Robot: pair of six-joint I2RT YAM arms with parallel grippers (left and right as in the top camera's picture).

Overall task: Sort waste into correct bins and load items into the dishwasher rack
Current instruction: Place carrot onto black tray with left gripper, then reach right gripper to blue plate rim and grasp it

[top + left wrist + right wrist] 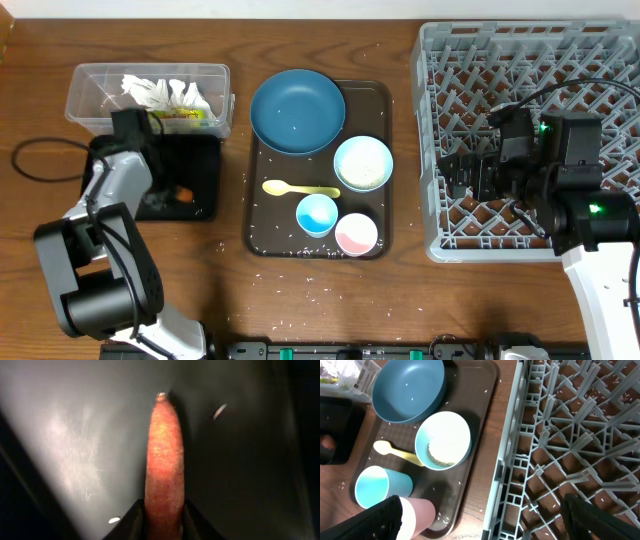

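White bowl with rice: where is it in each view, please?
Overhead: the white bowl sits at the brown tray's right side, below the blue bowl.
Left wrist: not in it; a carrot stick is there.
Right wrist: the bowl is left of centre.
Shared landmark: the yellow spoon, at its lower left in both.

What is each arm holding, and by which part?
The left fingers pinch the orange carrot stick at one end, over the black tray. The right fingers are open, holding nothing.

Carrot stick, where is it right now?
The carrot stick sits between the fingers of the left gripper, over the black tray at the overhead view's left, next to the clear tub.
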